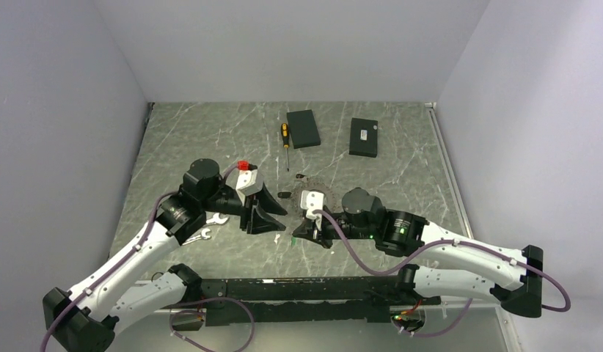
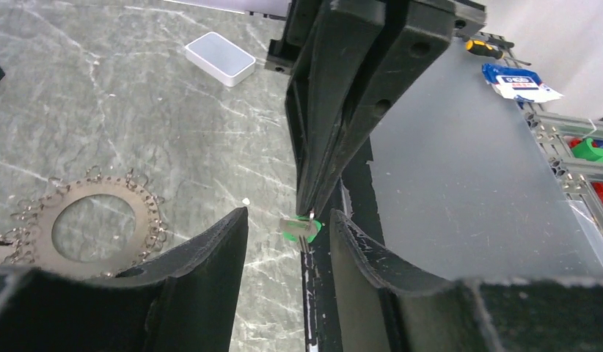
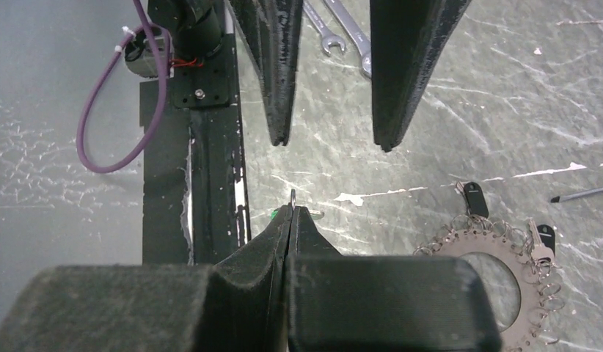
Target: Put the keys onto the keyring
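The keyring [image 2: 100, 229] is a flat toothed metal disc edged with small rings, lying on the marble table. It also shows in the right wrist view [image 3: 496, 257] with dark-headed keys [image 3: 473, 196] on it, and in the top view [image 1: 318, 192], partly hidden under my right wrist. My right gripper [image 3: 293, 210] is shut on a small green-headed key [image 2: 298, 229] and holds it well above the table. My left gripper [image 2: 287, 220] is open, with its fingers on either side of that key and not touching it. In the top view the left gripper [image 1: 284, 221] and the right gripper [image 1: 294, 234] face each other with a small gap between their tips.
Two silver spanners [image 1: 210, 226] lie by the left wrist. A screwdriver [image 1: 285, 137] and two black boxes [image 1: 304, 128] [image 1: 364, 137] lie at the back. A loose dark key [image 1: 284, 195] lies near the ring. A black rail [image 1: 284, 287] runs along the near edge.
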Tool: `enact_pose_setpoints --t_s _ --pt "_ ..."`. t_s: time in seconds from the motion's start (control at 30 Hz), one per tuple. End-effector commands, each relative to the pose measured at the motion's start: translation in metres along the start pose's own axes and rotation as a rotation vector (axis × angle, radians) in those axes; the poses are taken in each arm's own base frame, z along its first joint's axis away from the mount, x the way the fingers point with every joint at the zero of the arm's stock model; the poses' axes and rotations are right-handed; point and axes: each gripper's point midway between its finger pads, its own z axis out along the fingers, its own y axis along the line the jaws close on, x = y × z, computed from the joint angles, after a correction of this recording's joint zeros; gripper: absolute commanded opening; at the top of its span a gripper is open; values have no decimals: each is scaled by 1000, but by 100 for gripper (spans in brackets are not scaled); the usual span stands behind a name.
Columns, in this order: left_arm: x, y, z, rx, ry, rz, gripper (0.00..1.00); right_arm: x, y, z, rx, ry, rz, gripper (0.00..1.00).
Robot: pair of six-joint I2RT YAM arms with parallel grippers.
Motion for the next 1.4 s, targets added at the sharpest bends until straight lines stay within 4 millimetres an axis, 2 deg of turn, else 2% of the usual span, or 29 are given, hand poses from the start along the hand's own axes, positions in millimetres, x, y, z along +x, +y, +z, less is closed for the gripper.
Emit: enact_pose_setpoints --t_s 0.0,0.2,0.43,0.77,0.87,0.97,1.13,1.17,1.2,1.3,1.37 --pt "-19 -11 2 62 -42 111 50 -32 -3 -7 -23 -79 -44 0" --pt "-15 -10 5 75 -40 146 48 -32 -8 -4 -31 -85 -26 0" --pt "0 -3 12 59 31 140 46 -39 -10 -4 -40 -101 -27 0" --pt "3 5 17 0 36 151 35 -43 -9 -4 -57 -104 -29 0" --pt "5 6 17 -3 40 154 25 -43 -9 -3 -61 -105 -28 0" --pt "6 7 18 -6 44 150 1 -45 -9 -3 -66 -109 -27 0" --pt "9 6 18 -8 48 162 0 -46 -8 -3 -77 -110 -13 0" --pt "10 6 18 -8 50 161 0 -46 -8 -4 -78 -110 -12 3" --pt "10 6 18 -12 54 160 0 -46 -8 -4 -76 -113 -12 10" --pt "8 8 16 -36 61 157 0 -46 -10 -6 -65 -119 -11 46" --pt "4 8 14 -44 49 166 0 -46 -11 -8 -50 -125 -13 51"
